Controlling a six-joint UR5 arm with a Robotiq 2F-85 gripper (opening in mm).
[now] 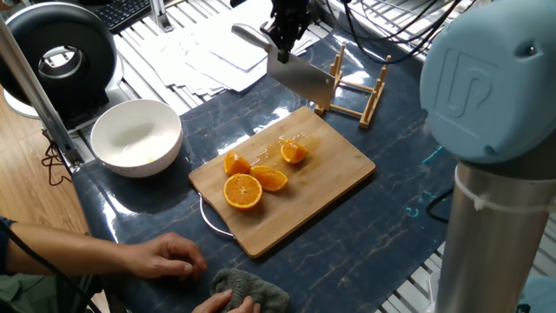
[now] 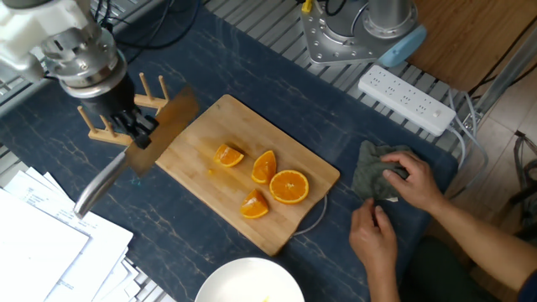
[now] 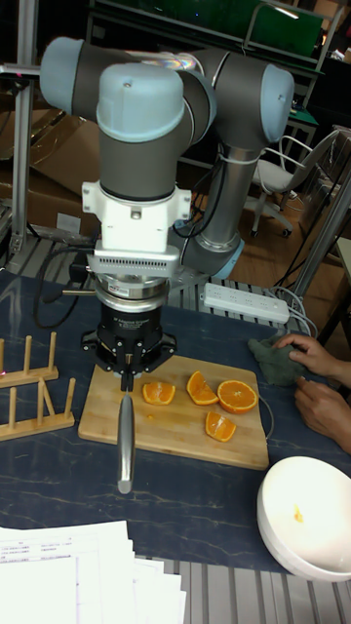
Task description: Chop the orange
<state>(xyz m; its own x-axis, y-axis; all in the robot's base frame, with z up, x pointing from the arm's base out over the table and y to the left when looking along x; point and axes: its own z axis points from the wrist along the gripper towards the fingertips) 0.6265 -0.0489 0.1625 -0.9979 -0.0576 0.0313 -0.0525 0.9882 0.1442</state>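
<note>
- Orange wedge (image 2: pixel 227 155) sits on the cutting board (image 2: pixel 201 210), cut flesh up, at the end nearest the wooden rack (image 2: pixel 151 96); it lies a little apart from the other pieces.
- Those others: a second wedge (image 2: pixel 264 165) touching the round half (image 2: pixel 289 186), and a third wedge (image 2: pixel 254 204) nearer the white bowl (image 1: pixel 136 136).
- And the gripper (image 2: pixel 134 130) is over the board, hanging at its rack-side edge, with the knife (image 2: pixel 134 159) in its grasp.
- The fingers are pinched tight on the knife where handle meets blade, with the handle sticking out toward the stack of papers (image 1: pixel 208 56).
- The blade is well up in the air, over the board's rack-side edge and not touching any fruit. That looks like a carrying pose, not a cutting one, I'd say!
- Why at that edge? Possibly it is lining up on that near wedge, or possibly it is heading for the rack; the views don't settle it.
- A person's hands rest, one on a grey cloth (image 2: pixel 377 172) and one beside it, at the far side of the board, well clear of the blade, which is sensible.
- In the tall view the handle points straight down at the camera, so the blade's angle can't be read from there.
</note>
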